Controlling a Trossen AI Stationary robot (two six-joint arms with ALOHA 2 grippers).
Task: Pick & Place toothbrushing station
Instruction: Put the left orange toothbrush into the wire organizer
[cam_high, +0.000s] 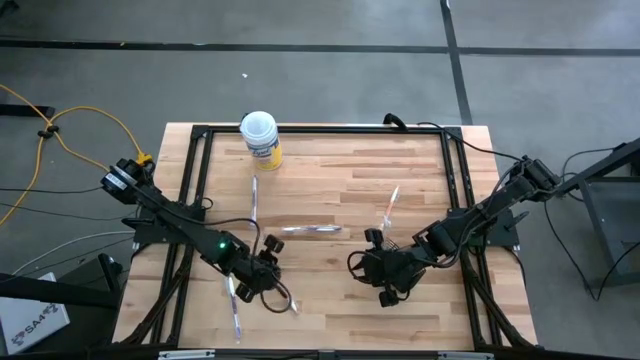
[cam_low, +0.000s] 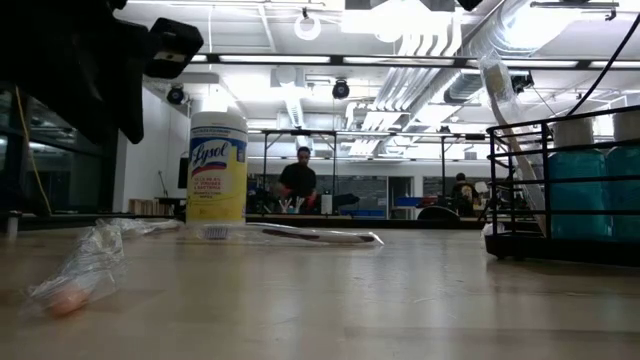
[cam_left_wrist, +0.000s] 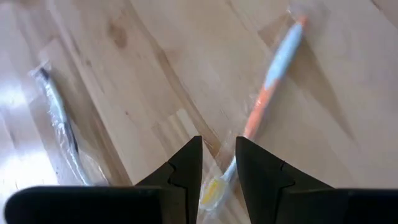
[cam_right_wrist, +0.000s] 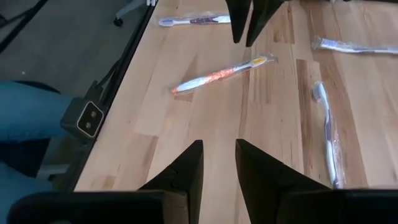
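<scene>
The toothbrushing station is in the low view. Wrapped toothbrushes lie flat on the wooden table (cam_high: 330, 180). An orange-and-blue one (cam_right_wrist: 217, 74) lies between my two grippers. My left gripper (cam_left_wrist: 219, 163) hangs open above it. Seen along its fingers, that brush's yellow head end (cam_left_wrist: 212, 191) shows in the gap, apart from them. The same gripper (cam_right_wrist: 245, 34) shows far off in the right wrist view. My right gripper (cam_right_wrist: 219, 163) hangs open over bare wood on the table's right part (cam_high: 385, 285), with nothing between its fingers.
A white-lidded Lysol canister (cam_high: 260, 138) stands near the far edge. Other wrapped brushes lie near the middle (cam_high: 312, 229), to the far left of it (cam_high: 254, 195), right of centre (cam_high: 389, 207) and near the front left (cam_high: 234, 305). The station, a black wire rack (cam_low: 560, 190), shows at the low view's right.
</scene>
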